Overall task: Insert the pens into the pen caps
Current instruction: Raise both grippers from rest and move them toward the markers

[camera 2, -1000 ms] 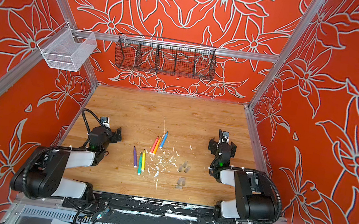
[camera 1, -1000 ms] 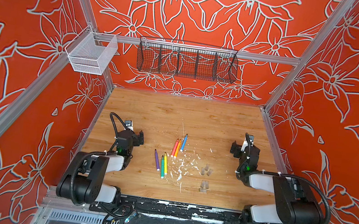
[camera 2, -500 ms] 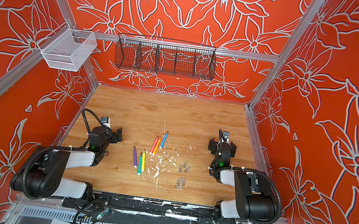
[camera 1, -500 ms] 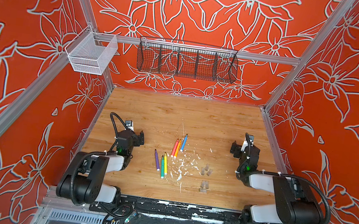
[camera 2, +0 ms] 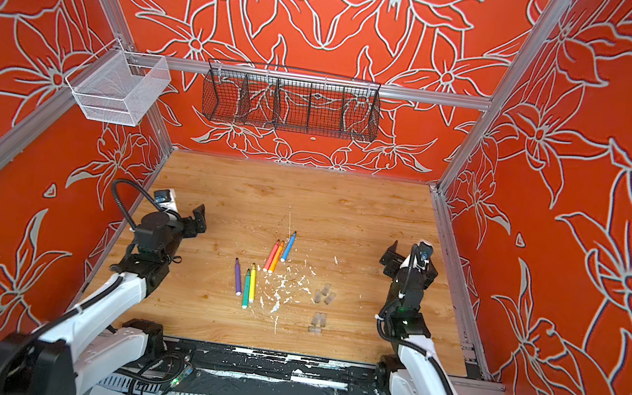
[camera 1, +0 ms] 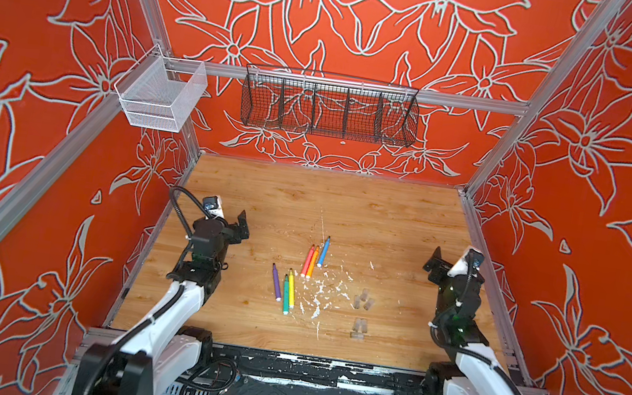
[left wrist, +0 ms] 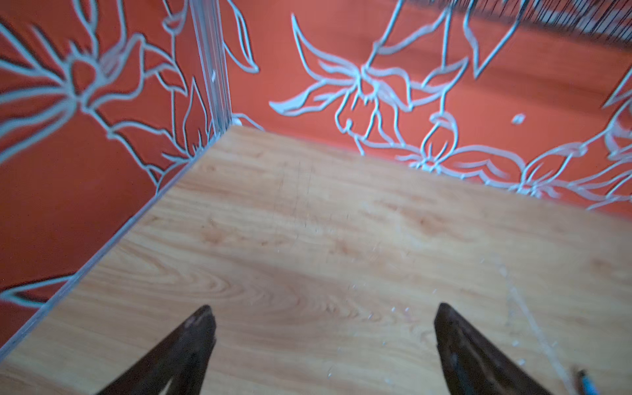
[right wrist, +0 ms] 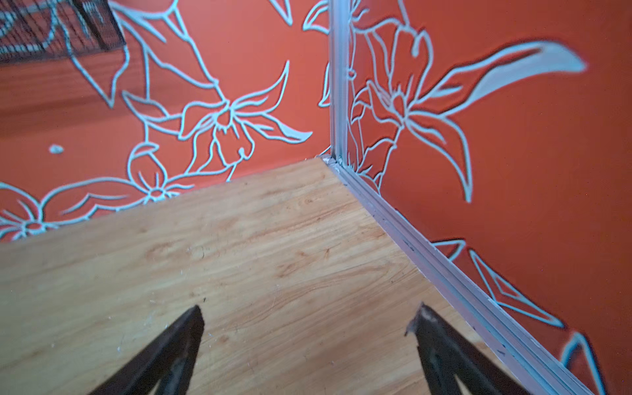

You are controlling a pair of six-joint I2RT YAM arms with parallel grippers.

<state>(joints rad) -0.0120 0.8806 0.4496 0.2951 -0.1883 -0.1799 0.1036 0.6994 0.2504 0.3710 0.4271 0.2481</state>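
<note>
**Both arms low, fingers spread**

The left arm [camera 1: 173, 304] reaches forward on the left side, and the right arm [camera 1: 480, 362] mirrors it on the right. The left gripper [camera 1: 242, 225] and the right gripper [camera 1: 434, 261] point away from the base. The left fingers [left wrist: 191, 338] and the right fingers [right wrist: 441, 342] stand wide apart, holding nothing.

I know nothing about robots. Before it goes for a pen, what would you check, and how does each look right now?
1. Left gripper open and empty: ok.
2. Right gripper open and empty: ok.
3. Six pens lying free on the table, none capped: ok.
4. Pen caps apart from the pens, unobstructed: ok.
5. One cap per pen: cannot tell, too small and clear to count.
6. Area free of white flecks: not ok, scattered between pens and caps.
</note>
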